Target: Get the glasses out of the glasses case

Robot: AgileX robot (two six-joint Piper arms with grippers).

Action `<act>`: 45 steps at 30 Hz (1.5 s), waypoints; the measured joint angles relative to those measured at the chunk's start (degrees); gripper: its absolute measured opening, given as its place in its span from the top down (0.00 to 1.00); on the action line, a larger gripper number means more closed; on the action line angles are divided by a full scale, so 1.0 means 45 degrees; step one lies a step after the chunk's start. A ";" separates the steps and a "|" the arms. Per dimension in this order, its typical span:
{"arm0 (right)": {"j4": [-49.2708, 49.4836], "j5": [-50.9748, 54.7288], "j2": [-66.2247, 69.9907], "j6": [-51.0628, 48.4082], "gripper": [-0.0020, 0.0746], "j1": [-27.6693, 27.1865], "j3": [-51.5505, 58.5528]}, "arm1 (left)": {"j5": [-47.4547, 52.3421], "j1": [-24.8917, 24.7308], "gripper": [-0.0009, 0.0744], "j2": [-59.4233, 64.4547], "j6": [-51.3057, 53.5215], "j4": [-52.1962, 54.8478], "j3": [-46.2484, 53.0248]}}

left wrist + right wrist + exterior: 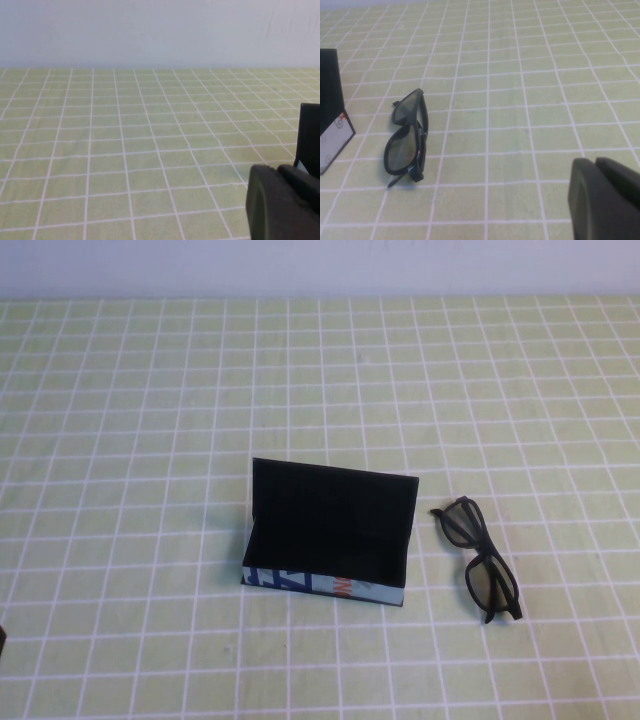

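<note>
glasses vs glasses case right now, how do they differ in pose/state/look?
The glasses case stands open with its flap lid up and its black interior empty; the glasses lie folded on the cloth to its right, apart from it.
The case is a wide rectangular box; the glasses are slim, curved and narrower.
The case has a light-blue printed side; the glasses are all black with greyish lenses.
Both are mostly black and sit on the green checked tablecloth, untouched by either gripper.

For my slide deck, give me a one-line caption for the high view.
Glasses lie folded on the checked cloth right of the open, empty glasses case; neither gripper is in view.
</note>
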 joint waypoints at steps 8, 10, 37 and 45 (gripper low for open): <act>0.0000 0.0000 0.0000 0.0000 1.00 0.0000 0.0000 | 0.0000 0.0000 0.99 0.0000 0.0000 -0.0020 0.0000; 0.0000 0.0000 0.0000 0.0000 1.00 0.0000 0.0000 | -0.0160 0.0000 0.99 0.0000 -0.0074 0.0074 0.0000; 0.0006 0.0000 0.0000 0.0000 1.00 0.0000 0.0000 | 0.3164 0.0000 0.99 -0.1985 -1.9492 2.0922 -0.0016; 0.0006 0.0000 0.0000 0.0000 1.00 0.0000 0.0000 | 0.3241 0.0000 0.99 -0.2008 -1.9574 2.0983 -0.0016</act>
